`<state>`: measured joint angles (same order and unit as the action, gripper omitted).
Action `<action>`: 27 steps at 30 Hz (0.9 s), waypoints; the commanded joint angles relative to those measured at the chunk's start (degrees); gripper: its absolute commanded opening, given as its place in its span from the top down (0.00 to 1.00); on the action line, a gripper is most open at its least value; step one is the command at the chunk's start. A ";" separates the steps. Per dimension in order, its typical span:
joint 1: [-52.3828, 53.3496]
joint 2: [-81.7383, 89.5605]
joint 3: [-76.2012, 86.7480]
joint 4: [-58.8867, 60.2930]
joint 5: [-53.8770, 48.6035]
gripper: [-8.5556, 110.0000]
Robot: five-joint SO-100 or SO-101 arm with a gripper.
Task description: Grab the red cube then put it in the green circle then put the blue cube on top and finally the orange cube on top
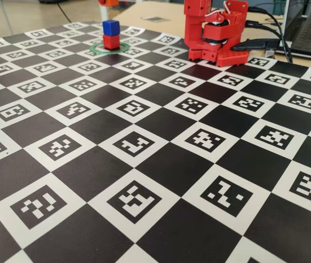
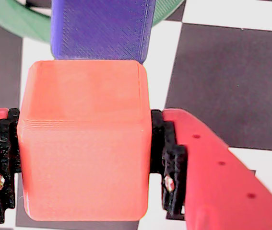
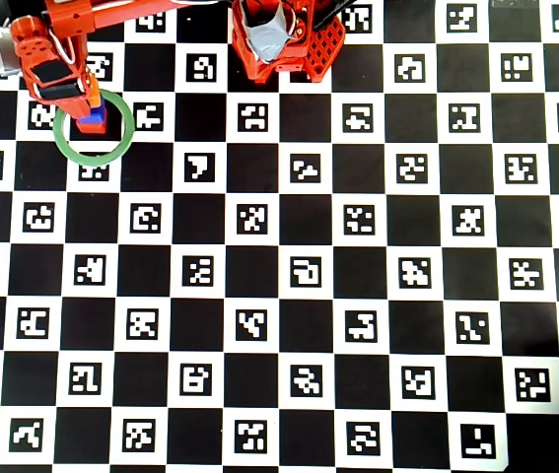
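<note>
- Count: one red cube [image 1: 111, 41], one blue cube [image 1: 111, 27], one orange cube [image 2: 84, 141], one green circle [image 1: 96, 49], one gripper [image 2: 85, 158].
- Far left of the fixed view: red cube sits inside the green circle on the checkered marker mat [image 1: 160, 164], blue cube stacked squarely on top of it. Both small, solid, with rounded edges.
- Only a sliver of orange [image 1: 108, 2] shows at the top edge of the fixed view, above the stack and apart from it.
- Overhead view, far left corner: gripper [image 3: 87, 99] hangs over the green circle [image 3: 62, 143]; a bit of blue cube [image 3: 90, 124] shows under it, the orange cube [image 3: 92, 98] between the fingers. Red cube is partly hidden here.
- Wrist view: orange cube fills the frame, bright, lighter than the red fingers [image 2: 222, 177], fine layer lines on its faces. Black pads [image 2: 171, 165] press its left and right sides; fingers clenched on it.
- Wrist view only: blue cube [image 2: 102, 28] lies directly beyond the orange one, with the green circle [image 2: 16, 21] curving past its left. Whether orange touches blue cannot be told.
- Right of the stack in the fixed view: red arm base [image 1: 215, 33], cables, a laptop [image 1: 309, 30] behind.
</note>
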<state>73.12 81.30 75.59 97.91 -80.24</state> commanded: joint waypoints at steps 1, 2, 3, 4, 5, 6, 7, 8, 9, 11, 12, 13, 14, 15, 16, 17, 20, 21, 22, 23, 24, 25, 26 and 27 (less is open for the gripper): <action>0.26 1.58 -0.35 -1.14 0.53 0.94; 0.18 1.58 -0.26 -1.32 0.62 0.94; 0.18 1.58 -0.18 -1.58 0.70 0.94; 0.09 1.58 -0.18 -1.93 0.88 0.94; 0.09 1.58 -0.09 -2.55 1.05 0.94; 0.09 1.49 -0.09 -3.08 1.23 0.94; 0.26 1.49 -0.09 -3.52 1.41 0.94; 0.35 1.49 -0.26 -3.69 1.49 0.94; 0.53 1.49 -0.35 -3.87 1.49 0.94; 0.70 1.32 -0.62 -3.96 1.32 0.94; 0.88 1.05 -0.88 -4.04 1.23 0.94; 1.05 0.79 -1.05 -4.31 1.14 0.94; 1.23 0.62 -1.23 -4.75 1.14 0.94; 1.49 0.35 -1.41 -5.01 1.14 0.94; 1.58 0.09 -1.58 -5.19 1.14 0.94; 1.76 0.00 -1.67 -5.36 1.05 0.94; 1.93 -0.09 -1.76 -5.45 0.79 0.94; 1.93 -0.09 -1.76 -5.54 0.79 0.94; 1.93 -0.09 -1.76 -5.54 0.97 0.94; 1.93 -0.09 -1.76 -5.54 1.05 0.94; 1.93 -0.09 -1.76 -5.54 1.14 0.94; 1.93 -0.18 -1.76 -5.71 1.23 0.94; 1.85 -0.18 -1.76 -5.80 1.41 0.94; 1.85 -0.18 -1.76 -5.89 1.41 0.94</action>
<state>74.44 79.28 76.11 92.72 -78.84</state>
